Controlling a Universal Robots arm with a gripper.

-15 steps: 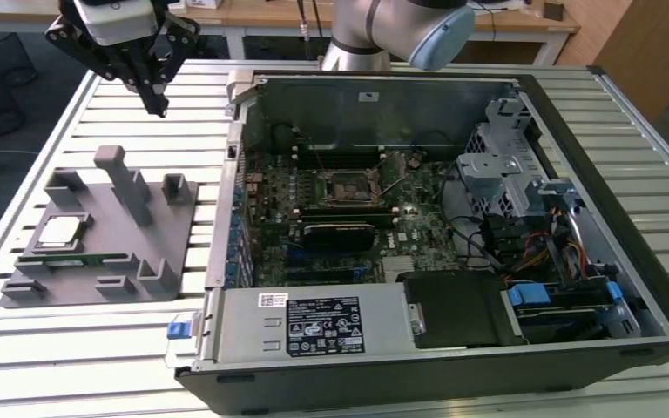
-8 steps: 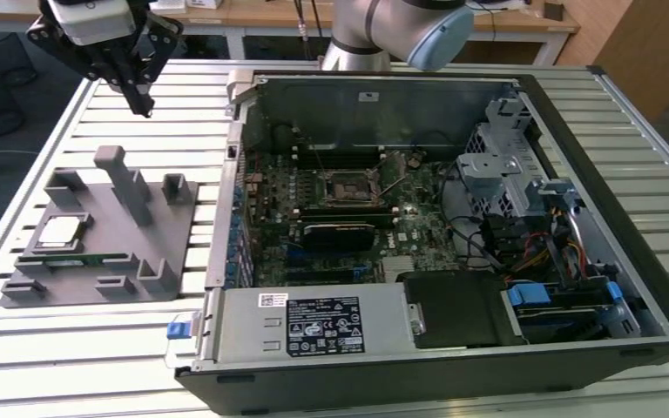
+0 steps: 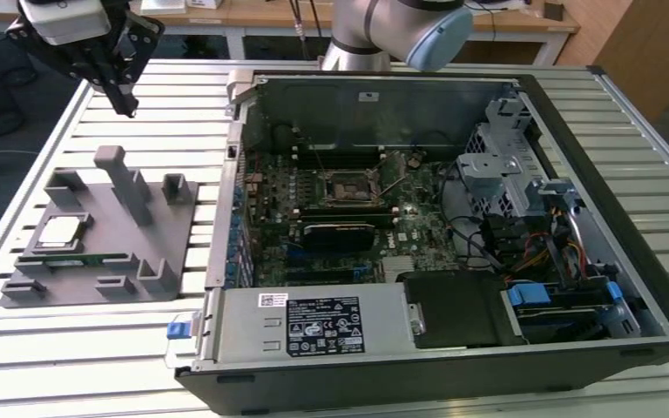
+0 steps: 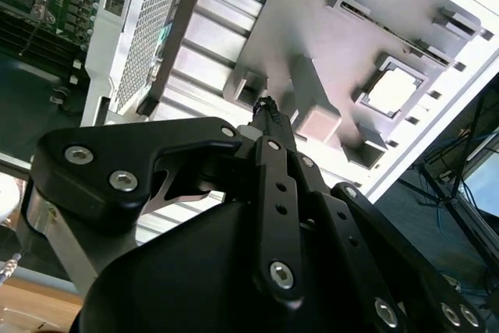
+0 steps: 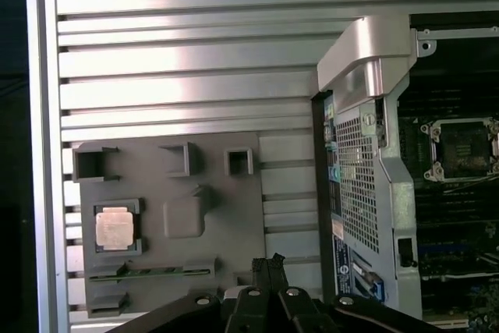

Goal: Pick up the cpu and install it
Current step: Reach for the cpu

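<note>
- Small flat square cpu (image 5: 115, 228) with a silvery-grey metal top, seated plate-up in a walled pocket of the grey moulded plastic fixture (image 5: 234, 208), on the slatted aluminium table (image 3: 32, 348) at the exterior view's left. Probably pocketed this way to sit square and open to a grip from above.
- Long narrow green memory stick (image 5: 148, 273) in a slot of the same fixture, just beside the cpu.
- Open black computer case (image 3: 451, 374) laid on its side next to the fixture, presumably to turn the black square-framed motherboard socket (image 3: 348, 185) upward. Socket bare, nothing seated in it.
- Black two-finger gripper (image 3: 129, 109) raised over the table near the fixture, pointing down, well apart from the cpu.
- Jaws clenched tip against tip, no gap to see in both wrist views. Nothing between them, nothing touched.
</note>
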